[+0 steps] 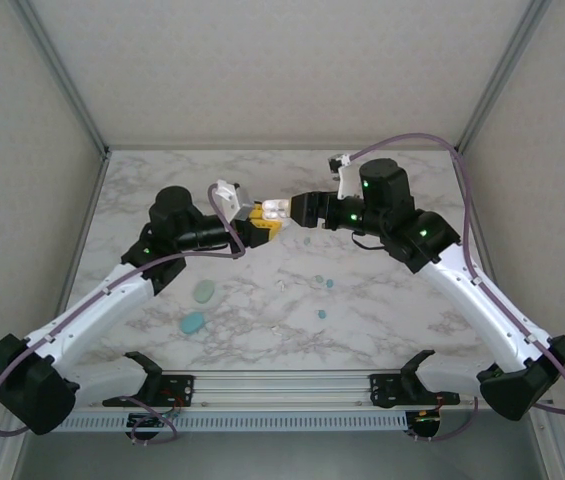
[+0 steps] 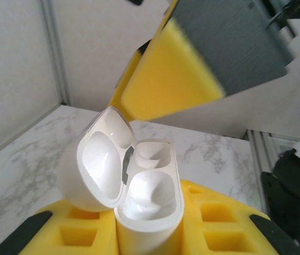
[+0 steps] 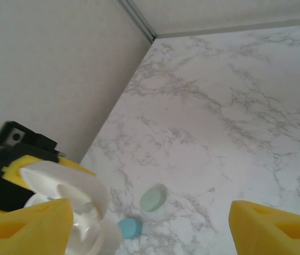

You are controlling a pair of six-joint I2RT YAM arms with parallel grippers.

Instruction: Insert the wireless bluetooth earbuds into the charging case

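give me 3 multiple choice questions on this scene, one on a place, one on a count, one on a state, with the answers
1. Where is the white charging case?
A. on the rail at the near edge
B. in the left gripper
C. in the far corner

2. How many oval cases lie on the table?
A. one
B. four
C. two

3. How is the white charging case's lid?
A. open, both wells empty
B. shut
C. open, a bud in each well

Answers:
1 B: the left wrist view shows it clamped upright between that gripper's jaws.
2 C: the top view shows a pale green one and a teal-blue one side by side.
3 A: the left wrist view shows the lid swung back and two bare white wells.
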